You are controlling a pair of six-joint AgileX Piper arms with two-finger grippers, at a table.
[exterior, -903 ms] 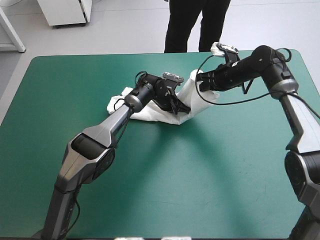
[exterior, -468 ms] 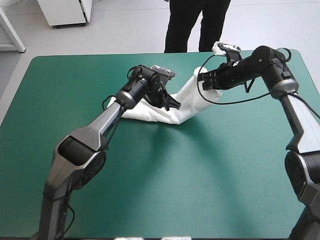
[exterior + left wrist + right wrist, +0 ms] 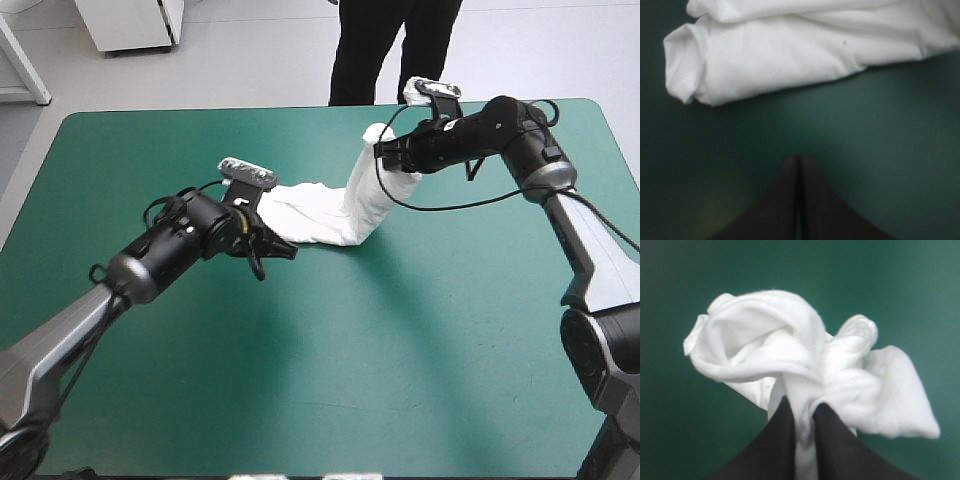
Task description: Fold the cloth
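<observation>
The right gripper [image 3: 388, 154] pinches 1 end of the T-shirt [image 3: 318, 212], lifted over the teal-green cover [image 3: 400, 350]; the other end lies flat. The left gripper [image 3: 285, 250] is clenched on nothing, just beside it.

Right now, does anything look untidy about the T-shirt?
Yes. The T-shirt is bunched into a twisted strip, not spread flat; the right gripper holds one crumpled end raised. The left gripper is shut on nothing, just short of the other end.

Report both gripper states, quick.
Left gripper: closed, empty, the T-shirt just ahead of it.
Right gripper: closed on a raised end of the T-shirt.
</observation>
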